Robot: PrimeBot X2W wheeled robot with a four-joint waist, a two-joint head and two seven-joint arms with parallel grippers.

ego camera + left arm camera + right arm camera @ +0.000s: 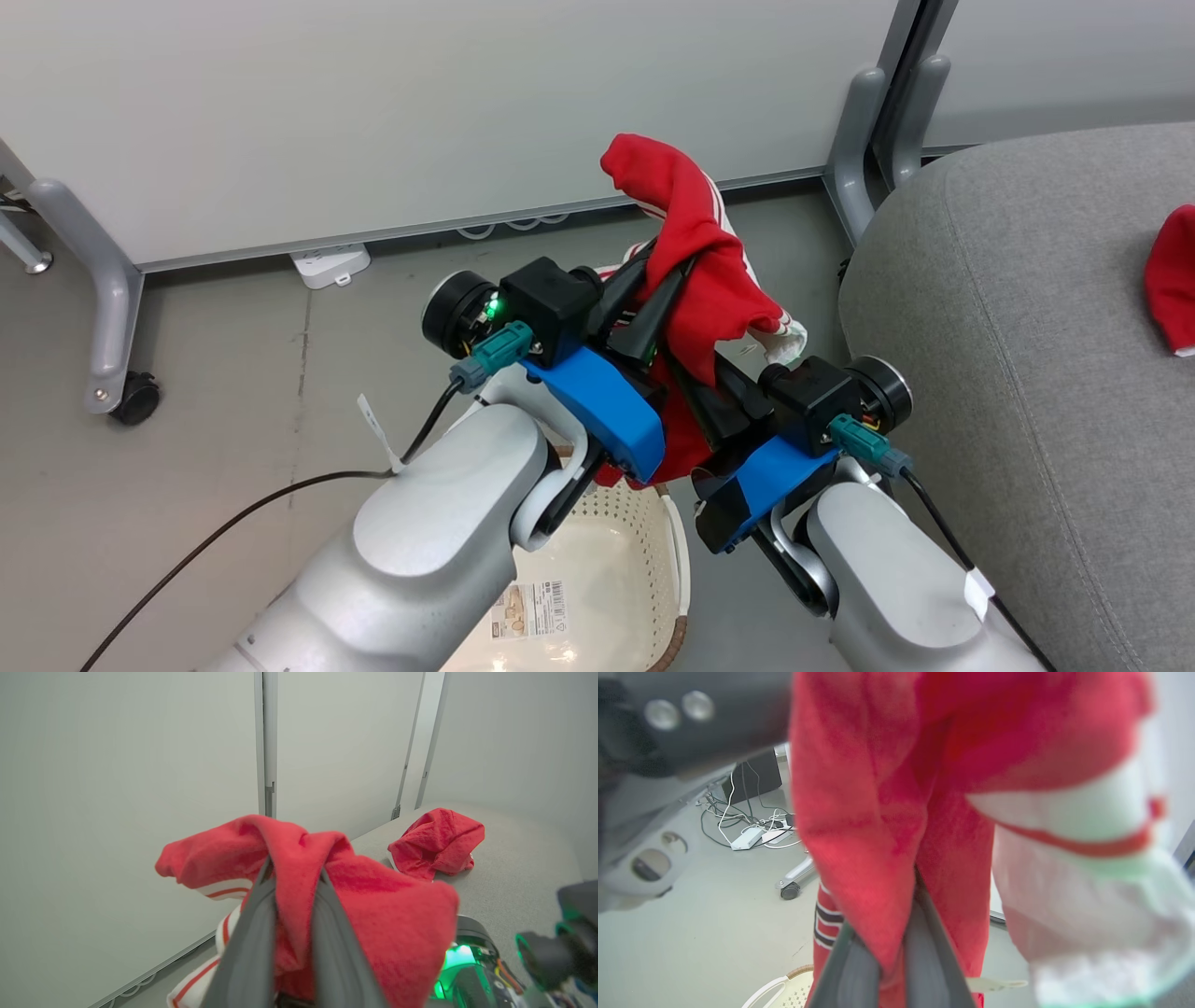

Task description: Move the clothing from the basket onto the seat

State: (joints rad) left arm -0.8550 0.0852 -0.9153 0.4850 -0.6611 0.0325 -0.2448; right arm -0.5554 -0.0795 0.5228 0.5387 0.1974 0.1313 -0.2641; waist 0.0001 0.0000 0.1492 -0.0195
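Basket [611, 537] sits nearest and lowest in the head view, its perforated cream wall showing directly beneath the raised arms. Above it the left tool [293, 877] and the right tool [885, 942] are both clamped on one red garment [709, 289], probably so that the floppy fabric and its white-striped cuffs hang clear of the rim rather than trailing. Farther off to the right lies the grey seat [1008, 299], where another red piece [1172, 280] already rests well apart from the lifted one, which likely belongs beside it.
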